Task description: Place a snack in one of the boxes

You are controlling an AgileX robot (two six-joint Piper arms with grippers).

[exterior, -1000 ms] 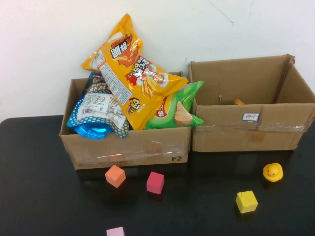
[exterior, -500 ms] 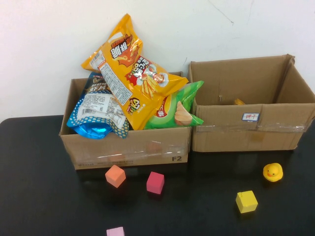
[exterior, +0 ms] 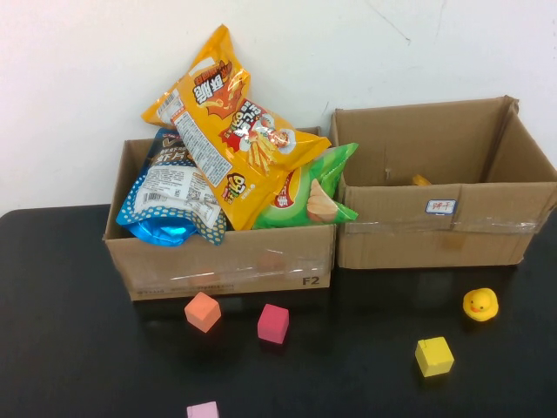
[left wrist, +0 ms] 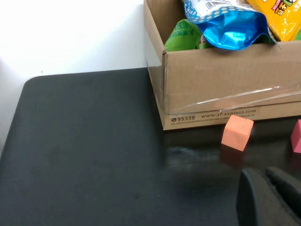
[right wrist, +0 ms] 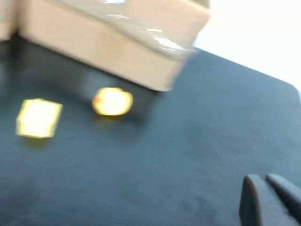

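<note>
An orange snack bag (exterior: 228, 131), a blue dotted bag (exterior: 170, 196) and a green bag (exterior: 309, 192) are piled in the left cardboard box (exterior: 226, 266). The right cardboard box (exterior: 435, 231) shows only a small orange bit (exterior: 421, 180) inside. Neither arm shows in the high view. My left gripper (left wrist: 262, 174) is shut and empty, well above the black table in front of the left box (left wrist: 221, 89), close to an orange cube (left wrist: 237, 133). My right gripper (right wrist: 263, 179) is shut and empty over the table, away from the right box (right wrist: 117, 52).
On the black table in front of the boxes lie an orange cube (exterior: 203, 311), a red cube (exterior: 273, 323), a pink cube (exterior: 203, 410), a yellow cube (exterior: 434, 356) and a yellow rubber duck (exterior: 480, 305). A white wall stands behind the boxes.
</note>
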